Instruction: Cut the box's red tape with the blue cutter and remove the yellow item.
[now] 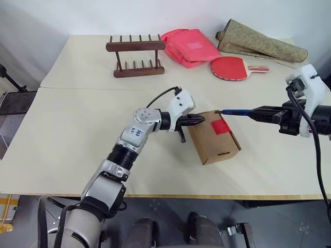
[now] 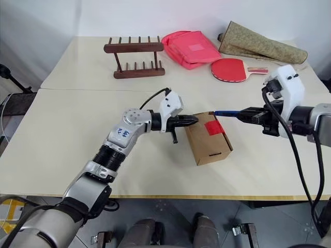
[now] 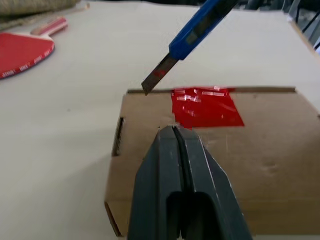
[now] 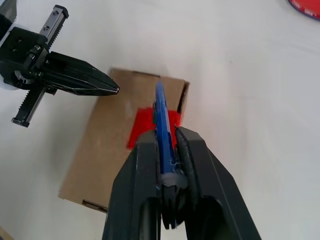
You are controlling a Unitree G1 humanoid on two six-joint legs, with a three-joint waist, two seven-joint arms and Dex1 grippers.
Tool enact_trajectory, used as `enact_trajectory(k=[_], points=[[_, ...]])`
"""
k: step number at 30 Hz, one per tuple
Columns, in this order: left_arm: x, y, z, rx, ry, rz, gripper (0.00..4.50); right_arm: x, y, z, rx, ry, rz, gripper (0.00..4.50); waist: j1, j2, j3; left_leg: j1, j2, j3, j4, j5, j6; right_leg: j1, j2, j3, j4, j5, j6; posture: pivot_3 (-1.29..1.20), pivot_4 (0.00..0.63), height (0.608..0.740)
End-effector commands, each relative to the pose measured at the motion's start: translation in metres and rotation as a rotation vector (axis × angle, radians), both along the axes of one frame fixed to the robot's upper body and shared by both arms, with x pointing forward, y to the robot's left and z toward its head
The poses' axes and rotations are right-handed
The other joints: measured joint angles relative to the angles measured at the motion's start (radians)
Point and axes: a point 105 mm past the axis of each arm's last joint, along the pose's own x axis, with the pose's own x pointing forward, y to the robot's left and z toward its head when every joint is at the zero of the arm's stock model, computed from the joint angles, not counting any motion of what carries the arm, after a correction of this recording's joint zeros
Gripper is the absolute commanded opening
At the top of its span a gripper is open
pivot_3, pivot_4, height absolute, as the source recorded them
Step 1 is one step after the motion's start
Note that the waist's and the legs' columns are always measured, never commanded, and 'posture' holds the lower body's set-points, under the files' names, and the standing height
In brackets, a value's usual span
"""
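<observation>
Mid-table, box (image 1: 213, 137) lying flat, red tape (image 1: 221, 126) facing up and uncut; left gripper (image 1: 199, 120), jaws pressed together on nothing, tip poised over the box's far left part as if to brace it. Right gripper (image 1: 257, 112) clamped on blue cutter (image 1: 236, 111), blade hovering just beside the tape's edge. Cutting step about to start, by the look of it: next calls for lowering blade onto the tape along the seam, box held steady; yellow item presumably inside.

The box (image 1: 213, 137) lies near the middle of the worktop (image 1: 72, 129). The left tool (image 1: 199, 120) sits at the box's 9 o'clock, its tip over the box's far left part. The right tool (image 1: 257, 112) is at 3 o'clock, and the cutter (image 1: 235, 111) it carries reaches over the box's far corner, just beside the tape (image 1: 221, 126) on top. At 12 o'clock lies the paddle (image 1: 231, 68), the pouch (image 1: 190, 47) at 11, the rack (image 1: 136, 56) at 10, the rolled mat (image 1: 261, 43) at 1.
</observation>
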Motion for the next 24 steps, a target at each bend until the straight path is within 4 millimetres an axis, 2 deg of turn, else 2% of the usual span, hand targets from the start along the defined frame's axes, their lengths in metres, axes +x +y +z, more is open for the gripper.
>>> enact_trajectory(k=[1,10,24], points=[[-0.002,-0.012,0.008,0.018,-0.027,-0.013,0.0,-0.003,-0.008,0.015,0.0,-0.082,-0.035,0.16,0.002,0.0,0.0,0.0,0.0,0.0,0.0,0.0,0.0,0.0,0.0,0.0,0.0,0.0,0.0,0.0,0.15,0.74],[-0.005,-0.015,0.001,0.046,0.004,-0.02,0.0,-0.002,-0.017,0.014,0.025,-0.095,-0.074,0.16,0.007,0.0,0.0,0.0,0.0,0.0,0.002,0.0,0.0,0.0,0.0,0.001,0.001,0.0,0.0,0.0,0.15,0.74],[-0.008,-0.014,-0.001,0.05,0.012,-0.024,0.0,-0.002,-0.01,-0.009,0.039,-0.038,-0.057,0.16,0.016,0.0,0.0,-0.002,0.001,0.001,0.01,0.0,0.0,0.0,0.0,0.002,0.004,0.0,0.0,0.0,0.15,0.74]])
